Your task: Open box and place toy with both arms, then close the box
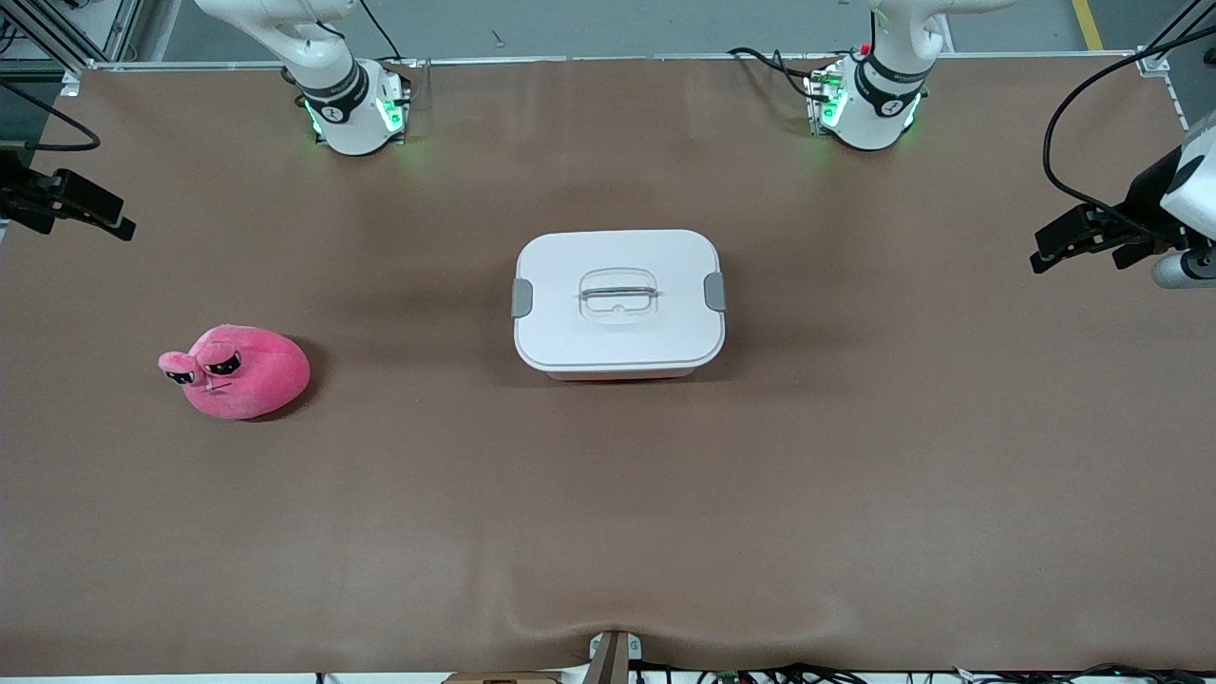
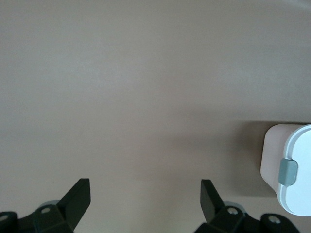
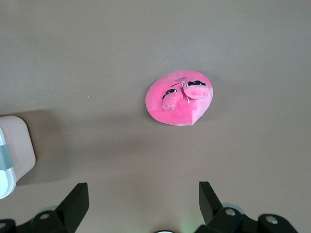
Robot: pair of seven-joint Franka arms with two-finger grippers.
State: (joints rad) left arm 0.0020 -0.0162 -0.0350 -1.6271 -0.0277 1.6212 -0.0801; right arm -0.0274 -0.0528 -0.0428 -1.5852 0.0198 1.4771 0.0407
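The box (image 1: 618, 302) sits shut mid-table, both grey clips (image 1: 522, 298) latched; the toy (image 1: 237, 371) lies toward the right arm's end, nearer the camera. The left gripper (image 2: 146, 194) and right gripper (image 3: 144, 196) hover at opposite table ends, jaws spread, empty. Likely risk — unlatching one clip alone could skew or drag the box.

You have a brown worktop (image 1: 608, 532) with two things lying on it. The white box (image 1: 618, 302) sits near the middle, lid on (a grey clip at each end). The pink toy (image 1: 237, 370) lies well apart from it, toward the right arm's end and slightly nearer the front camera.
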